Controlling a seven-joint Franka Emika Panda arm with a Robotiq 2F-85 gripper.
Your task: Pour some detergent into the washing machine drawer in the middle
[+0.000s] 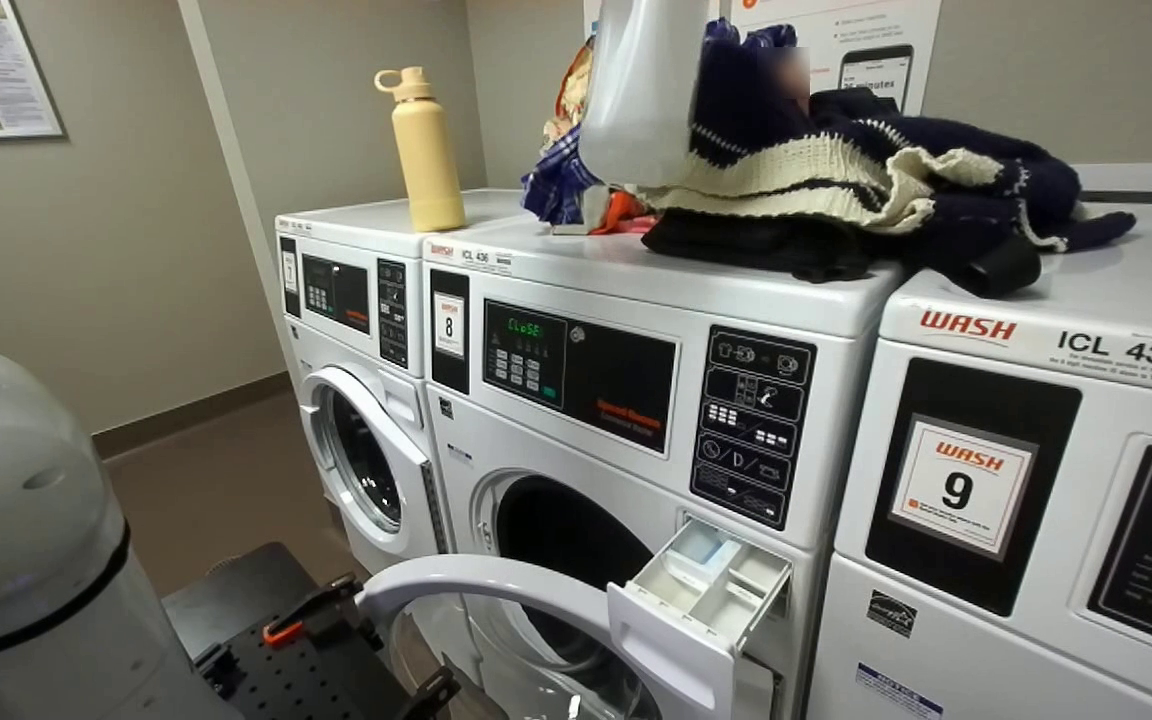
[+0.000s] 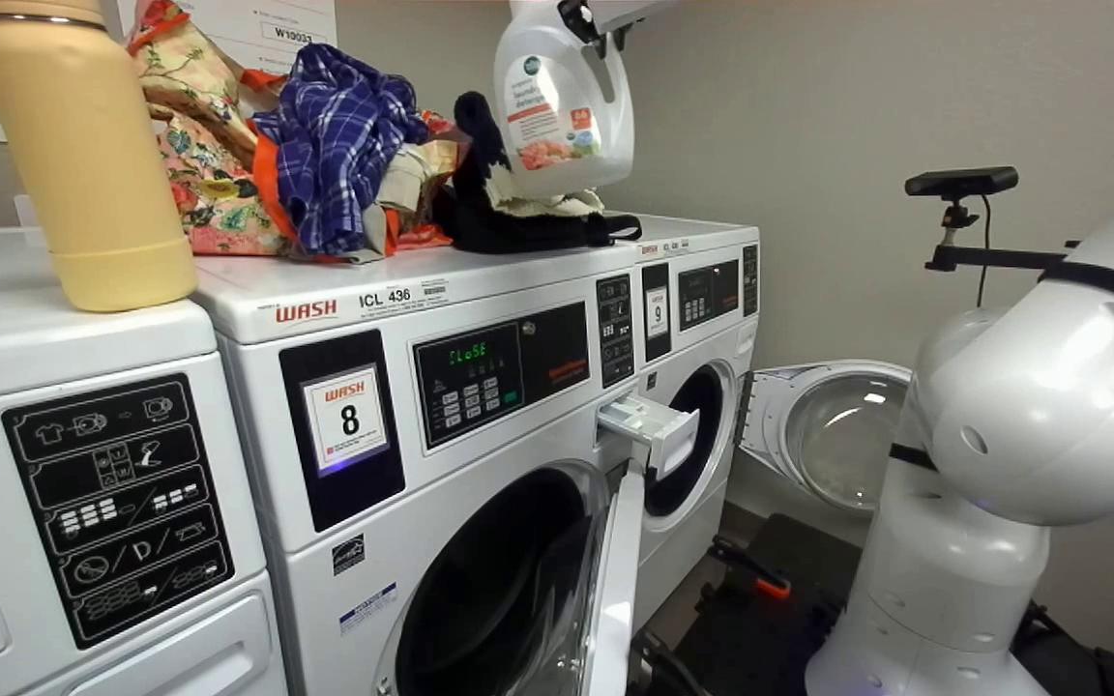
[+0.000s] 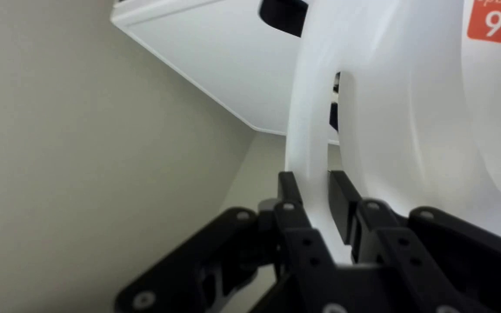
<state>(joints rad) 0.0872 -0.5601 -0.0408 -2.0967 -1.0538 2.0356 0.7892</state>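
The detergent jug (image 1: pixel 641 100) is translucent white and hangs nearly upright in the air, above the drawer's height. Its red-orange label shows in an exterior view (image 2: pixel 552 111); its cap is out of view. My gripper (image 3: pixel 313 191) is shut on the jug's handle (image 3: pixel 309 130). The gripper also shows at the top in an exterior view (image 2: pixel 605 34). The washing machine drawer (image 1: pixel 671 640) is pulled out, with its inner compartments exposed; it also shows in an exterior view (image 2: pixel 678 445). It belongs to the middle washing machine (image 1: pixel 556 452), marked 8, whose round door stands open.
The open round door (image 1: pixel 476 575) swings out below the drawer. Dark clothes (image 1: pixel 966 150), a floral bag (image 2: pixel 219 184) and a plaid cloth (image 2: pixel 339 145) lie on the machine tops. A yellow bottle (image 1: pixel 426 150) stands at one side. Machine 9 (image 1: pixel 966 330) adjoins.
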